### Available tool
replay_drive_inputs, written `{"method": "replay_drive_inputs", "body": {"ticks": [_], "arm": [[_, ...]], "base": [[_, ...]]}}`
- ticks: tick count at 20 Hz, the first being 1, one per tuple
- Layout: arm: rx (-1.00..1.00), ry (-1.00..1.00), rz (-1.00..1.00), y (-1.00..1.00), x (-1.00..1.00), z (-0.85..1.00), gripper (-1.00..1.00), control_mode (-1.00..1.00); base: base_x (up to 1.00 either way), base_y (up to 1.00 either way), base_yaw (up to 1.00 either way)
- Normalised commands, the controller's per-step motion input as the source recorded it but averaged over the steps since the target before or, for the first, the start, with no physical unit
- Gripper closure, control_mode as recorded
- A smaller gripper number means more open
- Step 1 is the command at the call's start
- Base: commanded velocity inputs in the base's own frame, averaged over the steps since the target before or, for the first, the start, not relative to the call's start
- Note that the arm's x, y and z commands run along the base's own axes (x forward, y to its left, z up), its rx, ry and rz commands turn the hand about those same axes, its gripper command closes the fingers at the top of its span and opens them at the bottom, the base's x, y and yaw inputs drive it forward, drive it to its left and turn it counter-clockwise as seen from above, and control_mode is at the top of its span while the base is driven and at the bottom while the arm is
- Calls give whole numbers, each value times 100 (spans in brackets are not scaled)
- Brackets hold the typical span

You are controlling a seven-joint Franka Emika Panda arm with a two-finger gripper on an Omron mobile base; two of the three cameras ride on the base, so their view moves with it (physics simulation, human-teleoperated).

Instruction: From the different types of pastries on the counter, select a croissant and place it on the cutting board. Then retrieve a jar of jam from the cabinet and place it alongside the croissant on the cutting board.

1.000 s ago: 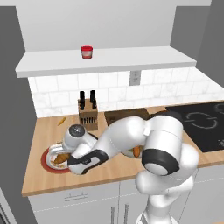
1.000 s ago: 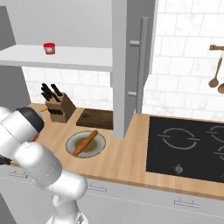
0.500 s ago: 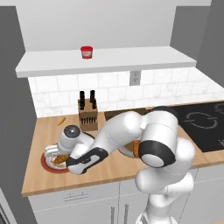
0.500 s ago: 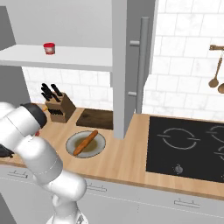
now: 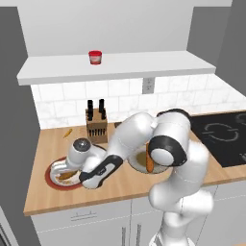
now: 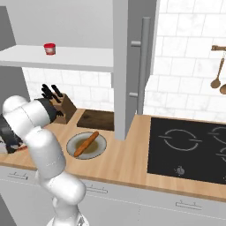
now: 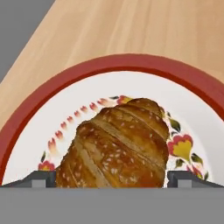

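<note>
Resting on red-rimmed plate, golden flaky croissant

directly under the end effector: red-rimmed plate with white centre and painted flowers, lying flat. just right of the end effector, further back toward the wall: wooden knife block with black handles sticking up. further right again: round grey-green plate, flat on the bench. well off to the right: black induction hob with pale ring marks, set flush. behind, along the wall: white tiled backsplash with a socket. far right, high on the tiles: wooden spoons hanging. below, at the front: white drawer fronts with grey handles.
</note>
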Motion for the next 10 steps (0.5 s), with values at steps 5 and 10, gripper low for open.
{"method": "replay_drive_inputs", "body": {"ticks": [5,10], "arm": [[0,-3,0,25,0,-71,-100,-100],[-2,-2,0,92,0,-94,100,-100]], "base": [[0,0,0],[0,0,0]]}}
